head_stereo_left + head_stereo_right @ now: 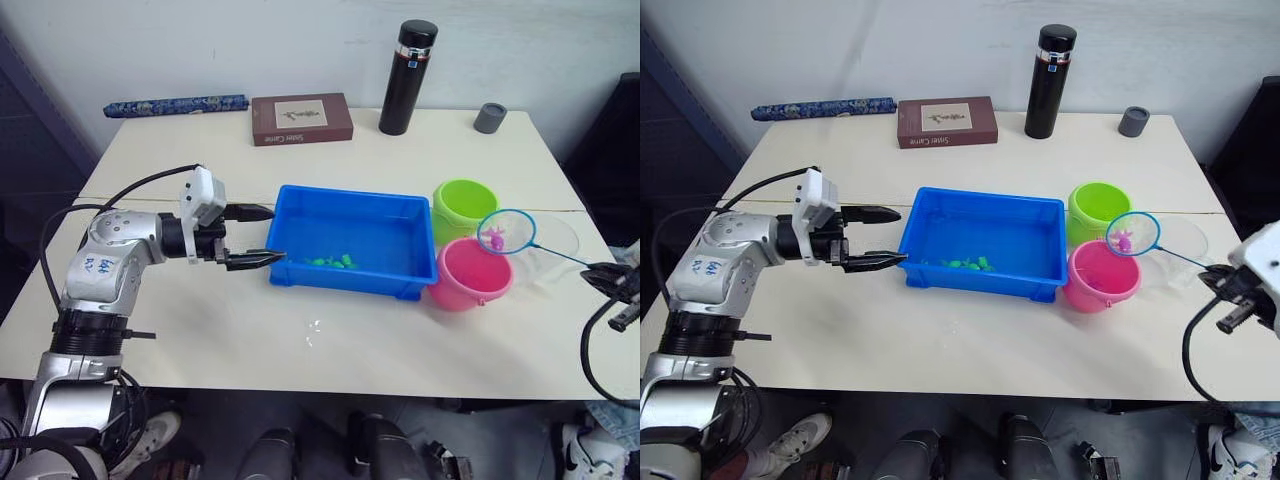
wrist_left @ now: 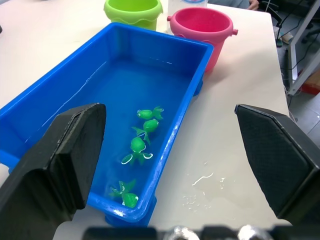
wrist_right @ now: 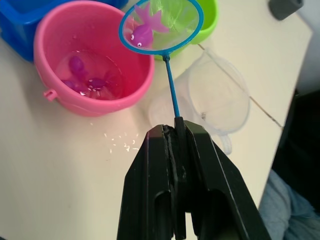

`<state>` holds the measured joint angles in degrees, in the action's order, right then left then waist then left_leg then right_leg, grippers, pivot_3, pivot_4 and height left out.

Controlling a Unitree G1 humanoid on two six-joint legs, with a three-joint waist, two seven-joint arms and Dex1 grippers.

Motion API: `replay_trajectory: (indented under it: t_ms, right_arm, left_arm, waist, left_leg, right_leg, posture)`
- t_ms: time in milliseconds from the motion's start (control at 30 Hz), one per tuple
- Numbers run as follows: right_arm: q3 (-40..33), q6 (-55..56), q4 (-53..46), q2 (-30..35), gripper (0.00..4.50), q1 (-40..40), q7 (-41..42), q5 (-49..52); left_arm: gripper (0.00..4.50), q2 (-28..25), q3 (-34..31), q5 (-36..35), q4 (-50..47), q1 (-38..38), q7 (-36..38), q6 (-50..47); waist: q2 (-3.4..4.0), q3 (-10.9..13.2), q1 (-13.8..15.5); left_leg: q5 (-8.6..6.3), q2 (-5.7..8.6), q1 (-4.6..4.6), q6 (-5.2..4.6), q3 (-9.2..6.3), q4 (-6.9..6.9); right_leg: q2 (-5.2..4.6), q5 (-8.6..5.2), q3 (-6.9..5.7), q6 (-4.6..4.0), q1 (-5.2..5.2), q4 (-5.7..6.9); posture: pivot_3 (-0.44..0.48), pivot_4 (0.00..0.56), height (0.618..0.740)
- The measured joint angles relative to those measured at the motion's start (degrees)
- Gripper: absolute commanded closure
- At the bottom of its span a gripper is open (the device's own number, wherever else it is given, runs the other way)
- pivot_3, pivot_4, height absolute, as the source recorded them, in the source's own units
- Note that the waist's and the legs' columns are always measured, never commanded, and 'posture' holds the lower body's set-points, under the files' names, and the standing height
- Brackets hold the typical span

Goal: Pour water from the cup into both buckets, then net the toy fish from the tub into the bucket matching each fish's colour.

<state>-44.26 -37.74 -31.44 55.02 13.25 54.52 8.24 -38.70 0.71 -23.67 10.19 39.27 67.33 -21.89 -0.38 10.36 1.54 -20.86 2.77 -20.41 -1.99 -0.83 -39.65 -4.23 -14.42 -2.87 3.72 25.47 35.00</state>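
Soft, even room light falls from above on my table (image 1: 400, 330), which looks bright and pale. Shadows under the tub (image 1: 352, 240) and buckets stay faint. Spilled drops glint white near the tub's corner. In my left wrist view my own fingers (image 2: 60, 155) loom large, dark and soft-edged

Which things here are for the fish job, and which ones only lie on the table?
For the job: blue tub, green fish, pink fish in the net, pink bucket, green bucket, clear cup.

Just lying about: black thermos, book, grey cup, blue roll.
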Motion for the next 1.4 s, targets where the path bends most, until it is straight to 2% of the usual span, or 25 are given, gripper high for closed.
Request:
replay_trajectory:
  t_ms: [133, 333, 467, 733, 1033, 1400]
  right_arm:
    - [0.6, 11.4, -1.9, -4.5, 4.50, 6.4, -4.0, -6.3]
    - [3.9, 27.1, -2.1, -11.0, 4.50, 10.7, -13.7, -16.2]
    - [6.6, 38.0, -1.2, -12.9, 4.50, 15.7, -19.5, -25.5]
    - [7.0, 51.7, 4.4, -12.3, 4.50, 17.7, -28.9, -38.5]
    - [10.0, 59.6, 9.0, -12.1, 4.50, 16.4, -40.9, -50.0]
    - [7.5, 63.2, 9.6, -11.9, 4.50, 17.2, -53.3, -59.4]
  left_arm:
    - [0.05, 1.5, 1.0, 1.6, 4.0, 2.6, 1.2, 2.1]
    - [0.05, 2.9, 2.2, 3.3, 7.6, 5.4, 2.9, 4.6]
    - [0.05, 3.7, 2.2, 4.0, 9.2, 5.5, 3.6, 5.6]
    - [0.05, 3.8, 2.2, 4.0, 9.7, 5.5, 4.1, 5.7]
    - [0.05, 3.8, 2.2, 4.0, 9.7, 5.5, 4.0, 5.6]
    - [0.05, 3.8, 2.2, 4.0, 9.6, 5.4, 3.6, 5.4]
  waist:
    - [0.00, 0.0, 0.0]
    - [0.03, 0.0, -0.1]
    - [0.03, 0.0, -0.1]
    - [0.03, 0.0, -0.1]
    - [0.04, 0.0, -0.2]
    - [0.03, 0.0, -0.2]
  left_leg:
    - [0.00, 0.00, 0.01, 0.00, 0.01, -0.01]
    - [0.01, 0.01, 0.05, 0.03, 0.06, -0.03]
    - [0.02, 0.00, 0.05, 0.03, 0.08, -0.05]
    - [0.02, 0.00, 0.10, 0.02, 0.13, -0.07]
    - [0.02, 0.01, 0.11, 0.02, 0.16, -0.08]
    - [0.02, 0.01, 0.12, 0.01, 0.19, -0.08]
  right_leg:
    - [0.02, 0.00, 0.01, 0.00, -0.01, 0.05]
    - [0.05, 0.00, 0.05, 0.01, 0.00, 0.09]
    - [0.08, 0.00, 0.08, 0.01, -0.01, 0.10]
    - [0.10, 0.00, 0.16, 0.00, -0.02, 0.13]
    - [0.11, -0.01, 0.20, -0.01, -0.02, 0.15]
    - [0.12, -0.01, 0.23, -0.01, -0.02, 0.41]
  posture:
    - [0.000, 0.150, 0.739]
    - [0.000, 0.150, 0.739]
    - [0.000, 0.150, 0.739]
    - [0.000, 0.150, 0.739]
    - [0.000, 0.150, 0.739]
    - [0.000, 0.150, 0.739]
